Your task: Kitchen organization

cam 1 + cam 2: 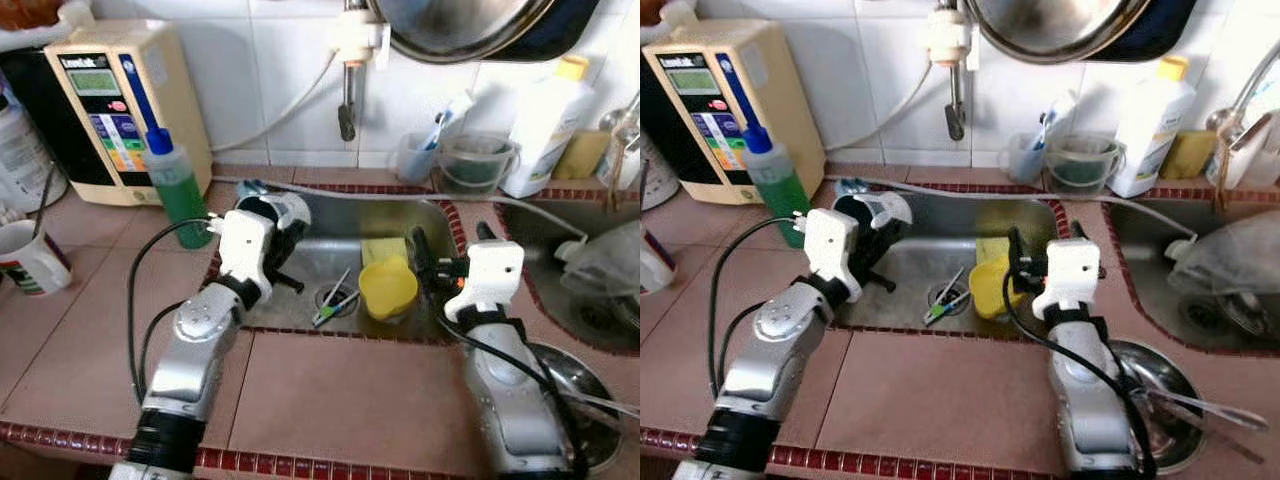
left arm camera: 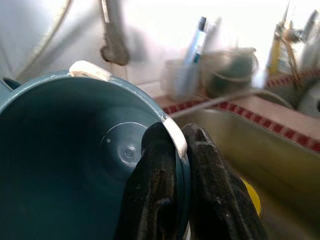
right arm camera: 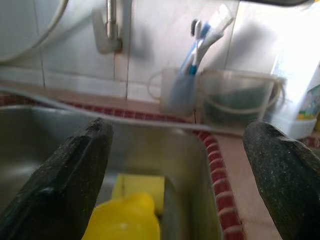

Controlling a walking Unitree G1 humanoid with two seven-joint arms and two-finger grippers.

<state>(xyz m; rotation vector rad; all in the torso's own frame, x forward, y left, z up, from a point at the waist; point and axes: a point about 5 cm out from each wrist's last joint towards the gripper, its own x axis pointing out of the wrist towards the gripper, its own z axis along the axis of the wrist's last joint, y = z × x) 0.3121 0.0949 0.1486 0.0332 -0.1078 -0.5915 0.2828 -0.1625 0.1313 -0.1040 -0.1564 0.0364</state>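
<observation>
left end effector (image 2: 172,200) pinches the teal cup (image 2: 75,165) by its rim, so it could slip; right end effector (image 3: 175,170) gapes wide above the yellow cup (image 1: 388,287).

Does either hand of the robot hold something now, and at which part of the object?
The left hand holds the teal cup by its rim, one finger inside the wall and one outside. The right hand is open and holds nothing, above the yellow cup.
</observation>
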